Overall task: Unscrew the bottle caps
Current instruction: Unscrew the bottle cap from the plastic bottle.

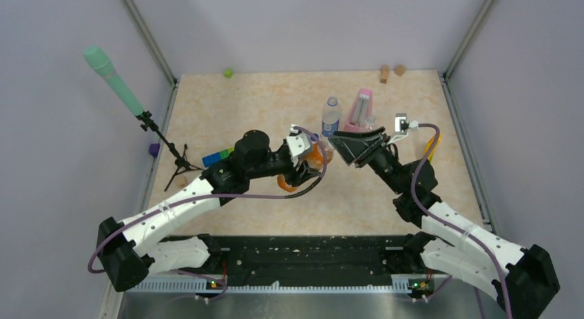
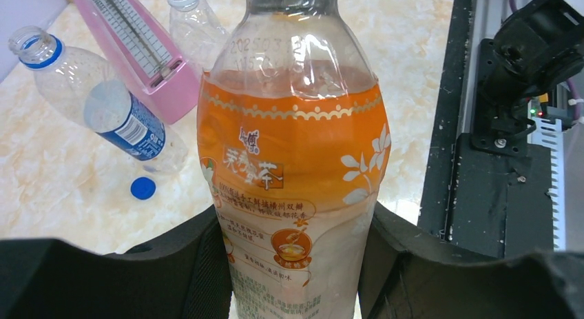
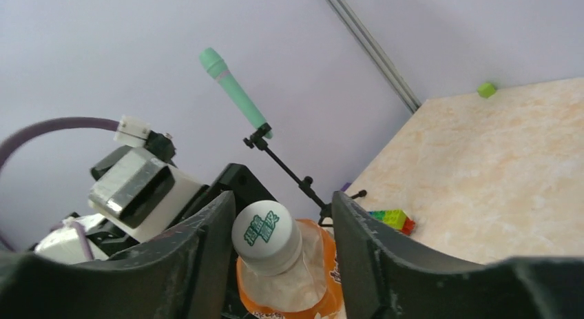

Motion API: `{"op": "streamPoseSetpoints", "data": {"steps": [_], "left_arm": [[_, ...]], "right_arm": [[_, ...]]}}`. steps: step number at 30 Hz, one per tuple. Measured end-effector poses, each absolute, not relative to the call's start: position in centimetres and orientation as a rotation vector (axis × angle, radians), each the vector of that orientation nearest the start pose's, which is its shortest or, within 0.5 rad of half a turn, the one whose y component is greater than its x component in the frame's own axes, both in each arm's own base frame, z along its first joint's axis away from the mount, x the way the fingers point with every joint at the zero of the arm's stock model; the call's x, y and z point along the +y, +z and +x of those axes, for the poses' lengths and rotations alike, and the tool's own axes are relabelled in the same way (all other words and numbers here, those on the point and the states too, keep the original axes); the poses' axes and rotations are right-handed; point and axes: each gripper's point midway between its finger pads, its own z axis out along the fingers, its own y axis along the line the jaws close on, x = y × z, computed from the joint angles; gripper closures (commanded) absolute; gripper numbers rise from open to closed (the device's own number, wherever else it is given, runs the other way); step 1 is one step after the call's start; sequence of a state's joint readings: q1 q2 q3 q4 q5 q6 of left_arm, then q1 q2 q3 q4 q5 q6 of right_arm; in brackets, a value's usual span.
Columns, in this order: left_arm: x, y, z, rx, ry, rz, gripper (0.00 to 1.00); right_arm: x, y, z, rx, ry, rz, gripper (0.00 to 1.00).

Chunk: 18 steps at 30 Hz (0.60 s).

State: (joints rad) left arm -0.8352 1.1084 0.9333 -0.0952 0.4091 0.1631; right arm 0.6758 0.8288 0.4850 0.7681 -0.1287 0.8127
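I've got the left claw (image 2: 296, 253) clamped on the lower body of the orange bottle (image 2: 293, 147) over mid-bench (image 2: 62, 195), my right claw (image 3: 281, 203) spread apart astride its white cap (image 3: 265, 235), still on, while the blue cap (image 2: 143, 188) lies loose by the blue-label bottle (image 2: 127, 122).

Pink metronome (image 1: 360, 107) and blue-label bottle (image 1: 331, 116) stand farther back on the bench.
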Motion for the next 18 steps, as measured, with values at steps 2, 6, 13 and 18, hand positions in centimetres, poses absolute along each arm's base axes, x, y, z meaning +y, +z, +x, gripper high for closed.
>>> {"op": "streamPoseSetpoints", "data": {"steps": [2, 6, 13, 18], "left_arm": [[-31.8, 26.2, 20.5, 1.517, -0.818, 1.15, 1.0], [-31.7, 25.6, 20.9, 1.547, -0.784, 1.137, 1.0], [-31.6, 25.3, 21.0, 1.571, -0.776, 1.123, 1.0], [-31.6, 25.3, 20.8, 1.564, -0.781, 1.152, 1.0]], "right_arm": [[25.1, 35.1, 22.4, 1.286, 1.38, -0.03, 0.55], [25.8, 34.4, 22.7, 1.312, 1.377, -0.027, 0.78], [25.7, 34.0, 23.2, 1.308, 1.312, -0.053, 1.0], [25.9, 34.1, 22.8, 1.287, 1.304, -0.107, 1.0]]}}
